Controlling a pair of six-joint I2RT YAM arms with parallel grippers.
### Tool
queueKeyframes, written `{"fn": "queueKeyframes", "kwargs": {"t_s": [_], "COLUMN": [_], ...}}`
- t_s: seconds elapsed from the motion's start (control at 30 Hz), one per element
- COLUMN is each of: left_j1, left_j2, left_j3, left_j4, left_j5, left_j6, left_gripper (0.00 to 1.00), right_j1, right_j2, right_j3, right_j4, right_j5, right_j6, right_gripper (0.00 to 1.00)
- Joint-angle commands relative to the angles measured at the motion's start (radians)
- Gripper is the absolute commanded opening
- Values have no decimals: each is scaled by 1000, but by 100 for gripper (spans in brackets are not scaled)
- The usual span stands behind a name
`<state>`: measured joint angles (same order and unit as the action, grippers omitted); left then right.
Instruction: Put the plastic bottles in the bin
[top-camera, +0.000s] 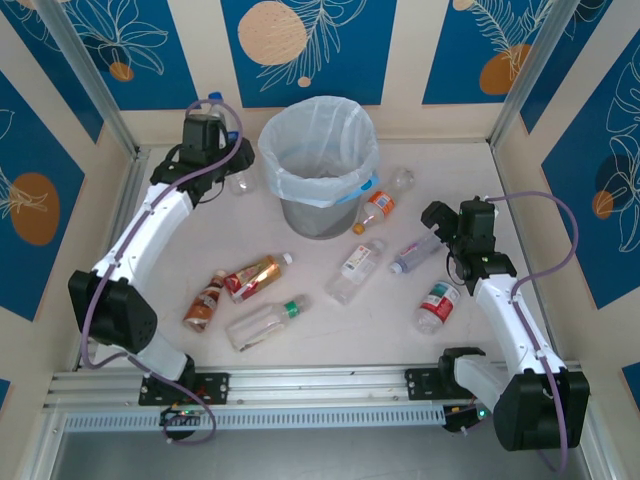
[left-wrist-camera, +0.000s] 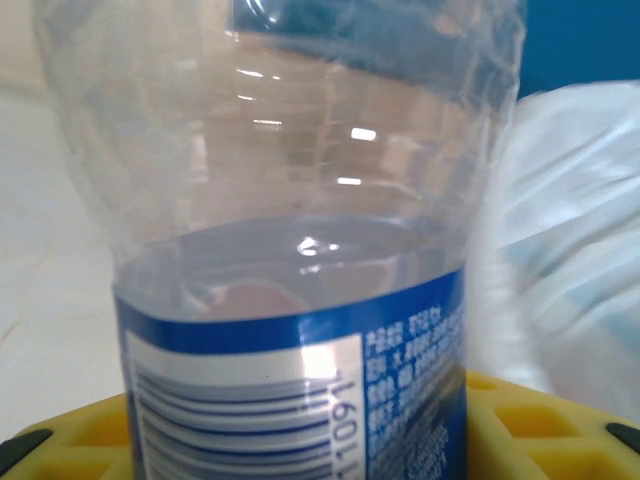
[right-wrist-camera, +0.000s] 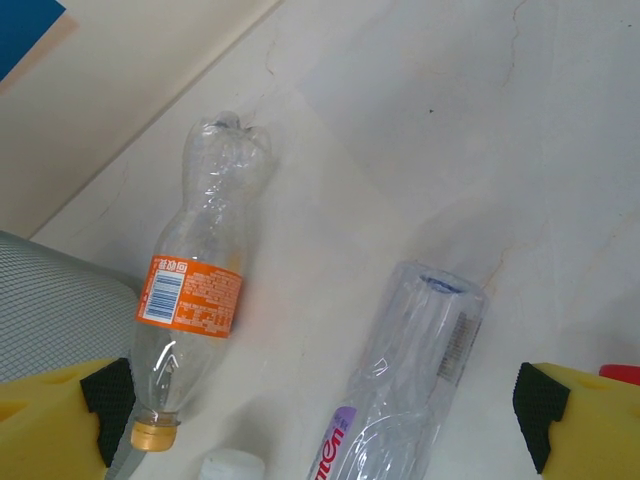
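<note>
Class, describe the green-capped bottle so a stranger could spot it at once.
Find the round grey metal bin lined with a white bag, then look toward the near aluminium rail. The clear plastic bottle closest to it, left of centre, has a green cap; its two neighbours wear red-brown labels.

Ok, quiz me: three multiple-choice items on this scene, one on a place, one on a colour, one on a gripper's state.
1. Where does the orange-label bottle lie?
A) on the table, beside the bin
B) inside it
C) at the near edge

2. The held bottle in the left gripper has a label that is:
A) red
B) blue
C) green

3. The right gripper is:
A) shut on a bottle
B) shut, empty
C) open

Answers: A, it lies flat by the bin's wall; B, a blue band shows in the left wrist view; C, its jaws stand wide apart.
</note>
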<state>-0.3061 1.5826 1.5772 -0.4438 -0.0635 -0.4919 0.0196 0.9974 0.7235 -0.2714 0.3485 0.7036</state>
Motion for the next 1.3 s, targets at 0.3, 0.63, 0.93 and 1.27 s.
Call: {"fn": "queueKeyframes", "kwargs": {"t_s": [0.3, 0.63, 0.93, 1.27], "left_j1": [-96, -195, -209, -221], "left_j2": [14, 270, 454, 536], "left_j3": [108, 360, 511, 522], "left_j4": [326, 242, 135, 45], "left_j5": [112, 216, 236, 204], "left_j6": [172, 350, 391, 443], "left_gripper": [54, 54, 54, 54], "right_j1": [2, 6, 9, 9], "right_j2": [-22, -71, -113, -120], "right_j3": [55, 40, 30, 21], "right_j4": [-30, -40, -81, -72], "right_j5": [-49, -98, -82, -78], "right_j6": [-5, -66, -87, -85], "right_gripper": [99, 100, 100, 100]}}
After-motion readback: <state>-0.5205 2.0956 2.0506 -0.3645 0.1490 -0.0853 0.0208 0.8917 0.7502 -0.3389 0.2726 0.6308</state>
